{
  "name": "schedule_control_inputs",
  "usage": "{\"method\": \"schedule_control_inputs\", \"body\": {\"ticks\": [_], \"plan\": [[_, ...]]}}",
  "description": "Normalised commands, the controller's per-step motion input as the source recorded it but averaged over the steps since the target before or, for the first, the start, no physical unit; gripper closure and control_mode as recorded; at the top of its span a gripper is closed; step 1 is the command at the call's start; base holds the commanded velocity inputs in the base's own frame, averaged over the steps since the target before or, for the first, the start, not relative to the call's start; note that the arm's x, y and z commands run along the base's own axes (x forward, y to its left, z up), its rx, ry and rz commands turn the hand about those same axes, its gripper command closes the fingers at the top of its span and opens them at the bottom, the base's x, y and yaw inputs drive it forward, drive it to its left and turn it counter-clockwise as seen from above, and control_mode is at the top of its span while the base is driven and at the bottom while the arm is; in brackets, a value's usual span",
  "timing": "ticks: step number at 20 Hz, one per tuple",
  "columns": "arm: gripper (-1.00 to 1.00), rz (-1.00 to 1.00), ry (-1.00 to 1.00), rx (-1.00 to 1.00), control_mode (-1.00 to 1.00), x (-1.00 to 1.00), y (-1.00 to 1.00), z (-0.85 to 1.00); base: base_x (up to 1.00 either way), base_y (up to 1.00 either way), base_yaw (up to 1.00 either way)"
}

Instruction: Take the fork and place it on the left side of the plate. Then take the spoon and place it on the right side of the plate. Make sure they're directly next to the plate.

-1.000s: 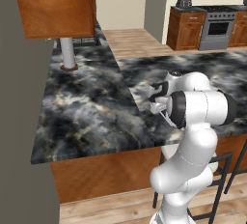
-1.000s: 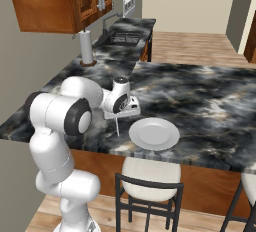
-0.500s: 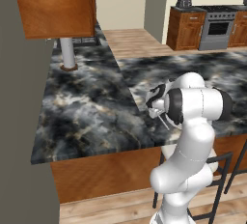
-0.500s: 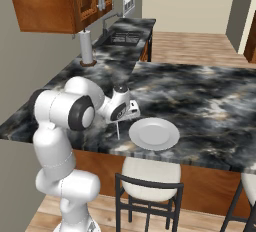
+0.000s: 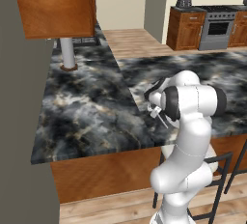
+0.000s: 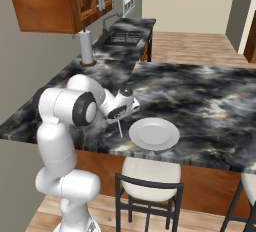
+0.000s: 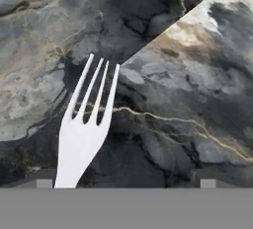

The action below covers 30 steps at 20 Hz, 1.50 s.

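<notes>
Fork (image 7: 84, 134) hanging beside plate (image 6: 154, 133)

The fork (image 7: 84, 134) runs off the bottom of the hand view, so its handle and the claw's hold on it stay hidden. From the left base view, the arm's bulk covers the claw (image 5: 155, 113) and the plate. In the right base view the fork (image 6: 119, 126) is a thin sliver, its tines too small to make out.

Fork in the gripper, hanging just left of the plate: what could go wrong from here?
The fork is held roughly level in the gripper, so on release it may tip toward the plate and land on its rim. It also sits close to the counter front edge; a bounce could send it off.
</notes>
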Motion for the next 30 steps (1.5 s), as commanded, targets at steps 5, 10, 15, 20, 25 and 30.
{"method": "schedule_control_inputs", "body": {"ticks": [5,10,15,20,25,30], "plan": [[-1.00,0.24,-0.20,0.01,-1.00,0.20,0.00,-0.25,0.00,0.00,0.00],[-1.00,0.17,-0.18,0.01,-1.00,0.07,0.06,-0.51,0.00,0.00,0.00],[-1.00,0.12,-0.18,0.03,-1.00,0.19,0.06,-0.27,0.00,0.00,0.00],[-1.00,0.02,-0.03,0.03,-1.00,0.00,0.01,0.39,0.00,0.00,0.00],[-1.00,0.00,0.01,0.01,-1.00,-0.07,0.09,0.84,0.00,0.00,0.00],[-1.00,-0.02,0.16,0.03,-1.00,-0.29,0.00,0.84,0.00,0.00,0.00]]}}
